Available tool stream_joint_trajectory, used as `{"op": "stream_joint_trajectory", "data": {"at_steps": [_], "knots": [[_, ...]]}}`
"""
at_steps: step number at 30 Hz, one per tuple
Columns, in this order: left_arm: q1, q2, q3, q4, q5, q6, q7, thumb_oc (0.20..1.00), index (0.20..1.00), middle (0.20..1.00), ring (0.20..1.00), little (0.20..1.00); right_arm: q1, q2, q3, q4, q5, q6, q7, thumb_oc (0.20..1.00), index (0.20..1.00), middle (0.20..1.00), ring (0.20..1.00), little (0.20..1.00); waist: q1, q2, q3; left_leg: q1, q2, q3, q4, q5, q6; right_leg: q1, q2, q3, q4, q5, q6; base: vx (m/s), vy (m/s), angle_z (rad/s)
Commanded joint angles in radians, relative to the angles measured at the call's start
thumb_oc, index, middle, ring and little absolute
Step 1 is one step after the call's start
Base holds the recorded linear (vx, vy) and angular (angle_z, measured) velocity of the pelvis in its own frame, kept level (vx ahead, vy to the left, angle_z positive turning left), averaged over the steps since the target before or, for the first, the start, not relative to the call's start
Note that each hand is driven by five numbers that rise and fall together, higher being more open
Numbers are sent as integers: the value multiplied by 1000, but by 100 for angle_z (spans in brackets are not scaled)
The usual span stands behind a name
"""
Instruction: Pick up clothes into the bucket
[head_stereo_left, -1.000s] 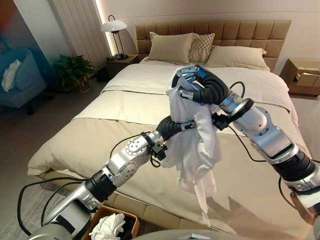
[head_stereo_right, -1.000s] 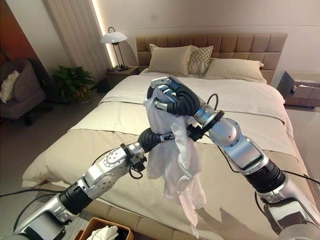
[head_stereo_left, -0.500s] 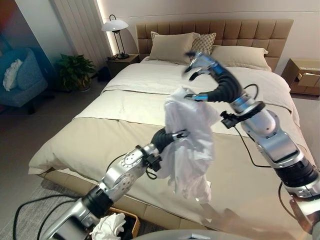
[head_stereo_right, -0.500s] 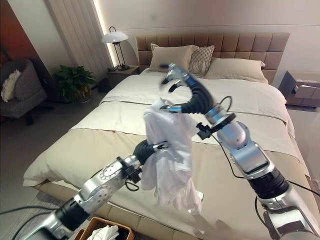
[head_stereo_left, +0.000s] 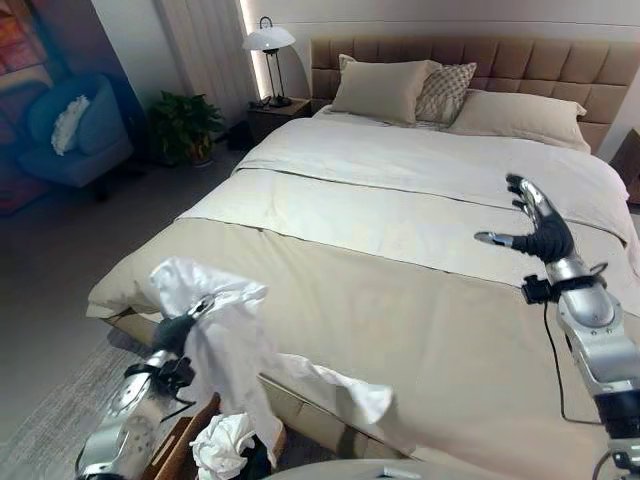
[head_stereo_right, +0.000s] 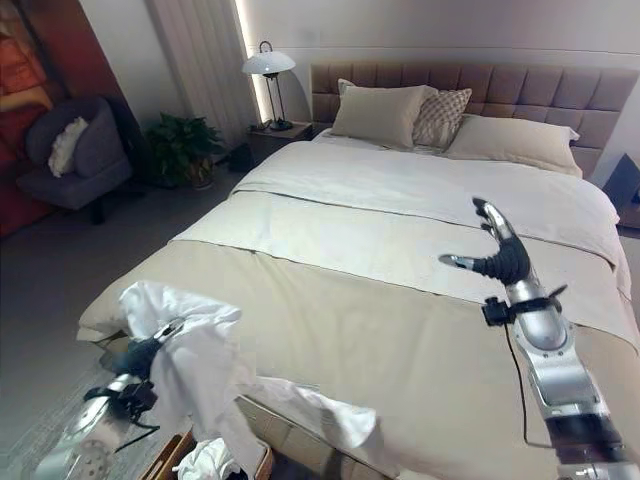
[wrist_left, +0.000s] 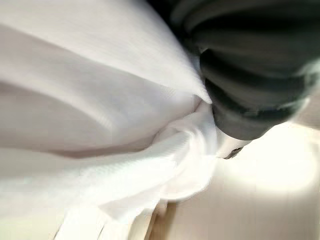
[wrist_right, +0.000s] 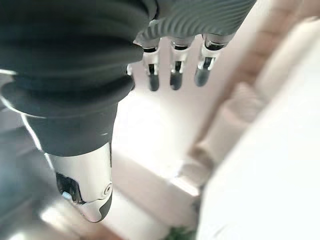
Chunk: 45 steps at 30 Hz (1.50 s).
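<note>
White garment held over the bucket at the bed's near corner.
At 8 o'clock the left hand (head_stereo_left: 178, 328) clamps the white garment (head_stereo_left: 228, 345), draping toward the bucket (head_stereo_left: 172, 450); at 3 o'clock, over the bed (head_stereo_left: 380, 300), the right hand (head_stereo_left: 540, 228) hovers, fingers apart.

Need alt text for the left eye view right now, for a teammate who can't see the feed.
The robot's left hand holds a white garment at the foot of the bed, above a brown basket that already holds white cloth. Its right hand hangs open and empty over the bed's right side.
</note>
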Motion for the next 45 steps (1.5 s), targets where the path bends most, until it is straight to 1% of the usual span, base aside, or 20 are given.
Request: {"op": "stream_joint_trajectory", "data": {"at_steps": [1,2,3,6,8,9,10,12,14,17,20,23,24,25,26,27,28,33,40,45], "knots": [[-37,53,112,-49,46,-118,27,200,200,200,200,200,-7,33,-40,32,-24,-22,6,1000,1000,1000,1000,1000,40,-53,-18,-23,-37,-21,93,-87,29,-48,-70,-23,-18,103,56,-22,13,24],[-36,43,167,-60,64,-138,51,200,200,200,200,200,31,68,-47,104,-20,-18,11,1000,1000,1000,1000,1000,48,-53,-11,-28,-39,-31,95,-84,28,-49,-71,-33,-18,102,56,-6,7,14],[-35,43,167,-61,64,-138,51,200,200,200,200,200,30,68,-46,106,-19,-19,11,1000,1000,1000,1000,1000,47,-54,-11,-29,-39,-32,95,-85,28,-48,-71,-34,-18,102,56,-17,9,15],[-42,48,240,-86,85,-170,81,200,200,200,200,200,67,112,-34,214,-25,-10,22,1000,1000,1000,1000,1000,56,-52,0,-39,-42,-47,98,-81,25,-48,-73,-50,-17,100,55,-12,3,21],[-47,70,294,-108,91,-191,93,200,200,200,200,200,94,137,-24,294,-32,-3,30,1000,1000,1000,1000,1000,61,-49,5,-43,-45,-57,100,-80,22,-44,-75,-62,-17,97,54,4,4,17],[-50,93,335,-119,89,-209,105,200,200,200,200,200,115,145,-8,342,-59,7,42,1000,1000,1000,1000,1000,67,-45,9,-44,-47,-62,102,-80,21,-41,-75,-70,-16,94,53,5,1,10],[-49,94,336,-119,89,-209,105,200,200,200,200,200,114,146,-8,343,-60,6,41,1000,1000,1000,1000,1000,66,-46,9,-44,-47,-63,102,-80,21,-41,-75,-71,-16,94,53,7,0,20],[-62,114,358,-119,89,-224,119,200,200,200,200,200,122,157,4,406,-57,6,43,1000,1000,1000,1000,1000,67,-43,13,-45,-49,-67,105,-80,20,-40,-76,-75,-13,92,53,-1,1,16],[-80,155,380,-115,92,-242,130,200,200,200,200,200,130,168,21,506,-66,10,35,1000,1000,1000,1000,1000,70,-37,23,-50,-51,-79,108,-78,18,-41,-77,-87,-6,88,51,-10,1,10],[-89,170,385,-97,88,-248,135,200,200,200,200,200,128,171,37,566,-87,13,30,1000,1000,1000,1000,1000,71,-36,28,-54,-51,-89,111,-77,16,-42,-80,-95,-2,85,50,-9,-5,13],[-110,177,352,-48,98,-244,145,200,200,200,200,200,117,159,75,663,-145,24,20,1000,1000,1000,1000,1000,73,-31,42,-63,-55,-103,118,-74,13,-43,-84,-112,5,81,48,-19,-6,7],[-112,165,326,-35,89,-237,137,200,200,200,200,200,102,155,89,716,-155,27,17,1000,1000,1000,1000,1000,72,-30,50,-69,-58,-107,124,-73,12,-48,-84,-116,12,78,47,-29,5,14],[-113,137,293,-14,79,-226,134,200,200,200,200,200,89,153,106,763,-170,33,9,1000,1000,1000,1000,1000,71,-28,62,-76,-59,-111,129,-72,13,-55,-86,-118,20,76,45,-30,9,12],[-114,137,293,-13,80,-226,134,200,200,200,200,200,88,152,106,764,-170,33,9,1000,1000,1000,1000,1000,70,-28,63,-77,-59,-111,129,-72,13,-56,-86,-118,21,76,45,-66,10,12],[-117,108,270,7,68,-218,133,200,200,200,200,200,78,152,112,795,-177,37,2,1000,1000,1000,1000,1000,69,-27,77,-85,-60,-114,134,-70,13,-63,-87,-122,29,73,44,-38,2,7],[-117,108,270,7,68,-218,133,200,200,200,200,200,77,152,112,796,-177,37,2,1000,1000,1000,1000,1000,69,-27,77,-86,-60,-114,135,-70,13,-63,-88,-123,31,73,44,-57,3,5],[-115,89,251,20,65,-211,130,200,200,200,200,200,74,152,116,818,-182,40,2,1000,1000,1000,1000,1000,68,-27,86,-90,-60,-117,137,-69,13,-68,-88,-123,34,72,44,-51,6,5],[-109,38,181,53,85,-190,128,200,200,200,200,200,52,144,119,850,-187,45,-15,1000,1000,1000,1000,1000,60,-25,140,-132,-66,-123,165,-63,15,-112,-93,-128,72,67,39,-90,14,7],[-107,-37,107,140,80,-168,119,200,200,200,200,200,22,159,122,872,-155,41,-39,1000,1000,1000,1000,1000,48,-23,216,-208,-70,-112,208,-58,21,-205,-96,-109,124,73,33,-87,32,3],[-98,-58,83,172,102,-160,125,200,200,200,200,200,25,172,130,862,-150,37,-43,1000,1000,1000,1000,1000,44,-26,235,-230,-65,-104,214,-55,21,-231,-94,-99,129,78,32,-33,23,-7]]}}
